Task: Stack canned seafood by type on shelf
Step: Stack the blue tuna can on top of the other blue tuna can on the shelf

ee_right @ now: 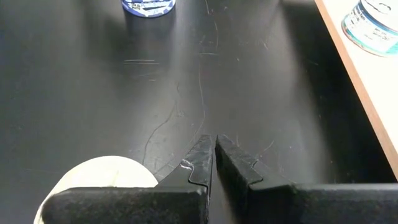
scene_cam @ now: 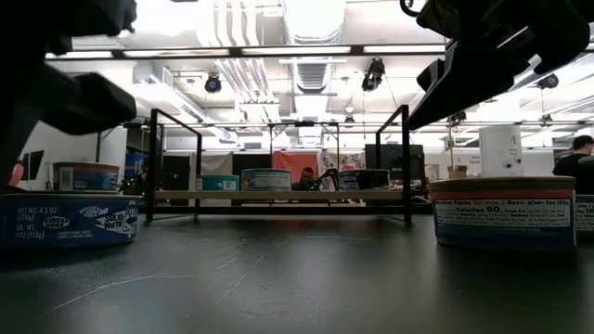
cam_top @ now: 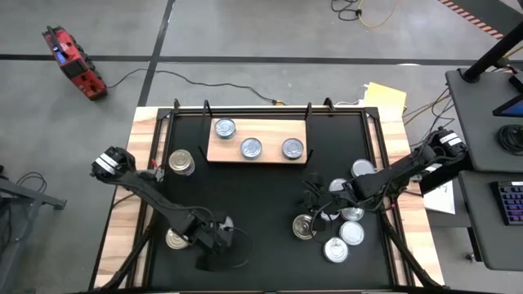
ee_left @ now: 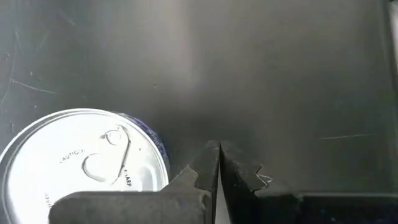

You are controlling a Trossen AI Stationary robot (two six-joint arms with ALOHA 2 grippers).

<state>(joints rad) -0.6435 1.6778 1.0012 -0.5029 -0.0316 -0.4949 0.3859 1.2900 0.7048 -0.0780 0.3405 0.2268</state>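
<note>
Cans (cam_top: pixel 341 233) cluster just beside the closed, empty right claw (cam_top: pixel 315 194); left claw (cam_top: pixel 214 260) closed too.

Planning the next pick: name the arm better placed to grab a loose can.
Right, probably. The right gripper, fingers shut and empty, hovers beside the cluster of loose cans; the left gripper has only a few cans nearby.

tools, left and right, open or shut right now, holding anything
Left tool: shut, empty, beside a silver-topped round tin.
Right tool: shut, empty, over the black table.
</note>
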